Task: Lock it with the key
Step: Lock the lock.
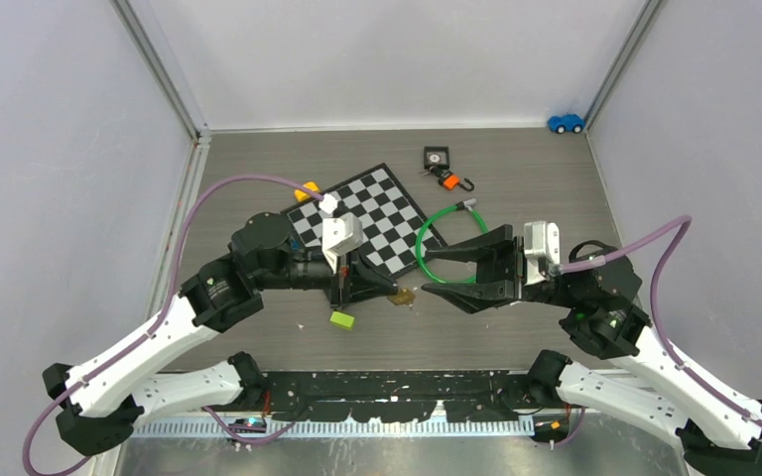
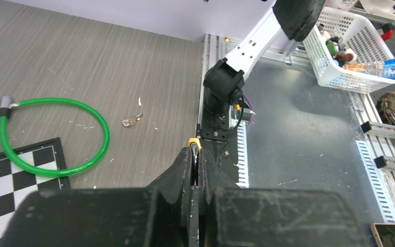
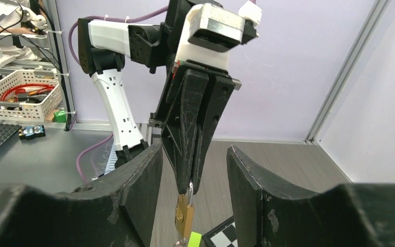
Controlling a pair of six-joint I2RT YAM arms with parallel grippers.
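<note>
My left tool (image 3: 190,188) pinches the padlock (image 3: 183,215) by its shackle (thin hold); my right tool (image 1: 435,276) gapes empty, and a bump could dislodge the padlock.

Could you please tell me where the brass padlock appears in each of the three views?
Top external: the padlock is just below centre frame, pinched at the tips of the left fingers.
Left wrist: only its gold edge shows between the shut fingers, centre frame.
Right wrist: bottom centre, hanging from those fingers.
Shared landmark: the checkerboard, at lower left in the left wrist view and at the bottom edge in the right wrist view.
</note>
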